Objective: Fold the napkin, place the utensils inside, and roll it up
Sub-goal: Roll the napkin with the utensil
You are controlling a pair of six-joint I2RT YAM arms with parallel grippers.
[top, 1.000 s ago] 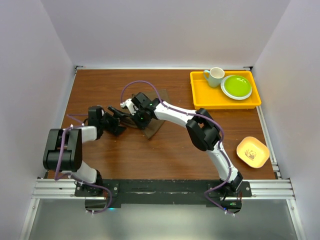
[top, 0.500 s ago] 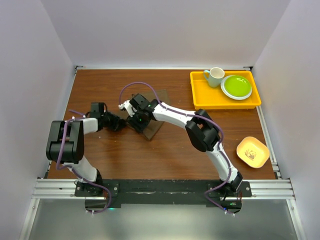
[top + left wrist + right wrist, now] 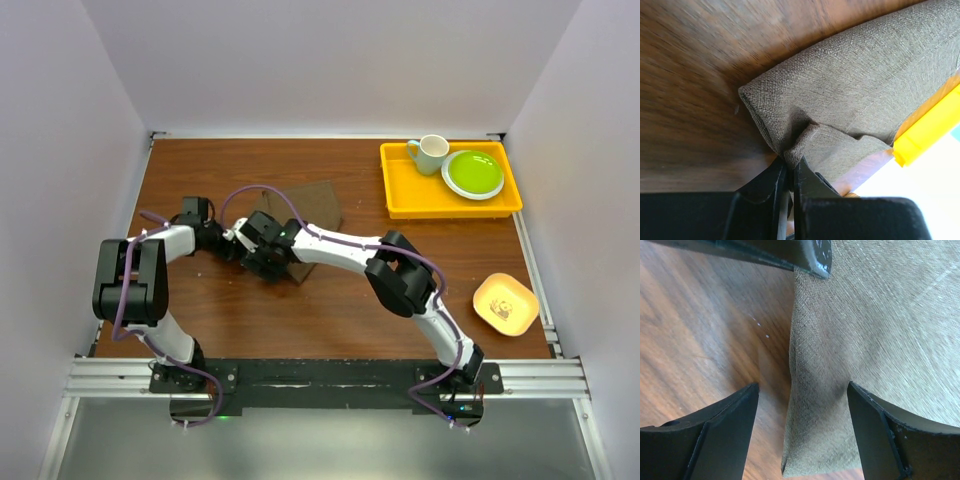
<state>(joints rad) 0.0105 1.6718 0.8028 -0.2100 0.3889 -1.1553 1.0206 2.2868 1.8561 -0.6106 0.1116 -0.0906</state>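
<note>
Fold step, I judge. My left gripper [image 3: 789, 172] pinched tight on corner of dark brown cloth napkin [image 3: 865, 90]; my right gripper [image 3: 802, 389] spread wide, straddling folded edge. Next likely needs corner carried across evenly.

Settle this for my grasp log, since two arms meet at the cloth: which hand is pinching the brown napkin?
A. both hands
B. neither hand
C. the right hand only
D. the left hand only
D: the left hand has its jaws closed on a bunched fold of the napkin, while the right hand stands open astride the cloth's edge without clamping it.
</note>
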